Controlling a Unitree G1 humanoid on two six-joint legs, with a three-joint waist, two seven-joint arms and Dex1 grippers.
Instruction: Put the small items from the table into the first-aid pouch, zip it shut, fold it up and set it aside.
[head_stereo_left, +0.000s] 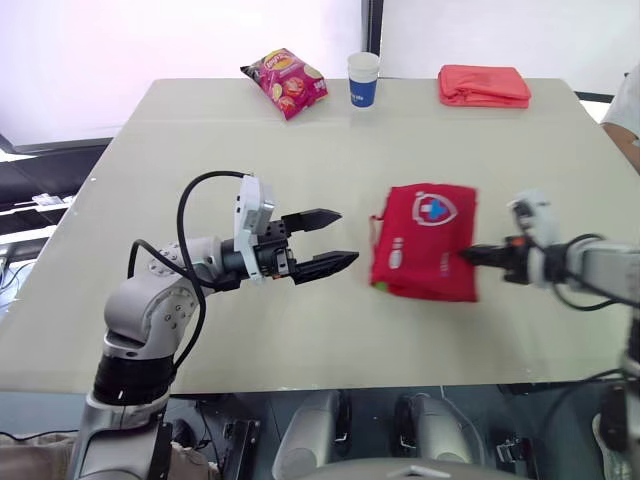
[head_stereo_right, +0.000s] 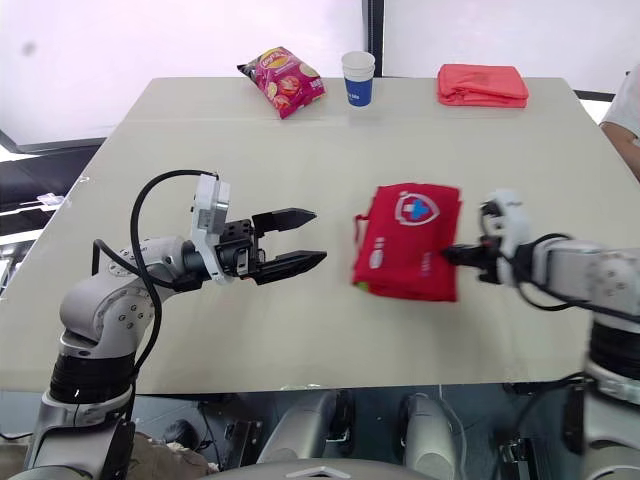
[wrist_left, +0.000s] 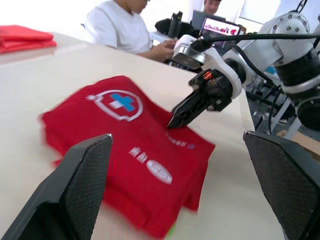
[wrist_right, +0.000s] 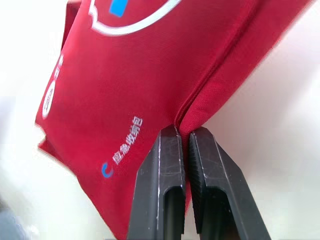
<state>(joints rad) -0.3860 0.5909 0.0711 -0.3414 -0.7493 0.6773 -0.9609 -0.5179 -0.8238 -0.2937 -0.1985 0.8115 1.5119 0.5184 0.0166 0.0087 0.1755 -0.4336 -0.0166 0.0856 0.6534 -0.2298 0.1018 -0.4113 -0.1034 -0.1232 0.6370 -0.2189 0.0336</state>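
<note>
The red first-aid pouch (head_stereo_left: 425, 240) lies folded on the table, right of centre, its white cross emblem facing up. My right gripper (head_stereo_left: 465, 256) reaches in from the right and is shut on the pouch's right edge; in the right wrist view the red fabric (wrist_right: 125, 75) is pinched between the two fingertips (wrist_right: 172, 137). My left gripper (head_stereo_left: 348, 236) hovers open just left of the pouch, a short gap away, holding nothing. The left wrist view looks across the pouch (wrist_left: 125, 145) to the right gripper (wrist_left: 172, 122) on its far edge.
Along the table's (head_stereo_left: 200, 140) far edge sit a chips bag (head_stereo_left: 285, 82), a blue-and-white paper cup (head_stereo_left: 363, 78) and a folded red cloth (head_stereo_left: 484, 86). A person (head_stereo_left: 625, 115) sits at the far right corner.
</note>
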